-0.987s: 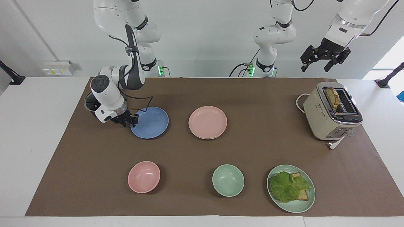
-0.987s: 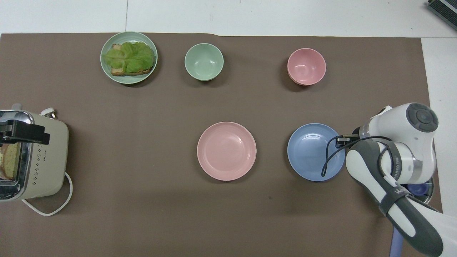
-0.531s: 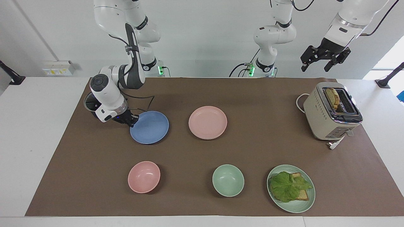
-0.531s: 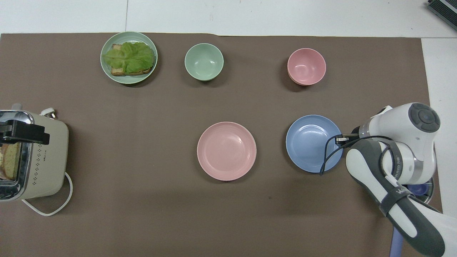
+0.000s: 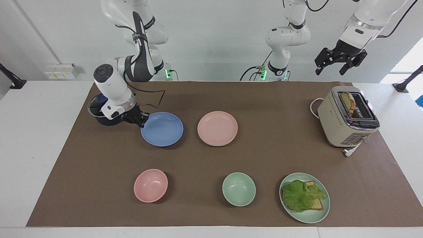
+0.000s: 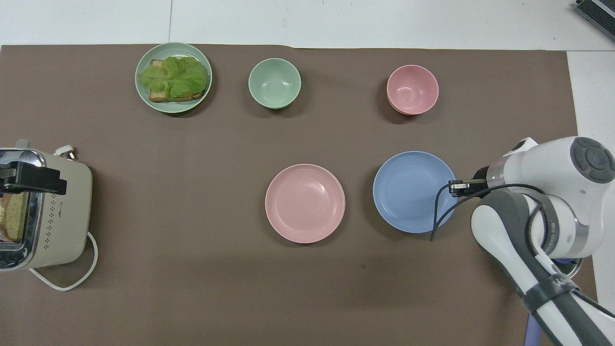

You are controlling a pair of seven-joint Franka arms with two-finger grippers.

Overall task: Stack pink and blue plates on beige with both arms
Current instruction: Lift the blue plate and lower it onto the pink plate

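My right gripper [image 5: 142, 119] [image 6: 454, 185] is shut on the rim of the blue plate [image 5: 162, 129] [image 6: 412, 191]. It holds the plate level, just above the brown mat, beside the pink plate. The pink plate [image 5: 217, 128] [image 6: 305, 203] lies flat on the mat near the table's middle. The beige plate is hidden or out of view. My left gripper [image 5: 330, 70] waits open, high in the air over the toaster's end of the table, with nothing in it.
A cream toaster [image 5: 347, 119] [image 6: 45, 211] with a bread slice stands at the left arm's end. Farther from the robots sit a pink bowl [image 5: 150, 185], a green bowl [image 5: 238, 189] and a green plate [image 5: 315, 216] with lettuce on toast. A dark pot [image 5: 99, 112] stands under the right arm.
The right gripper closed on the blue plate's rim, lifted it slightly and carried it toward the pink plate. The left arm stayed still.
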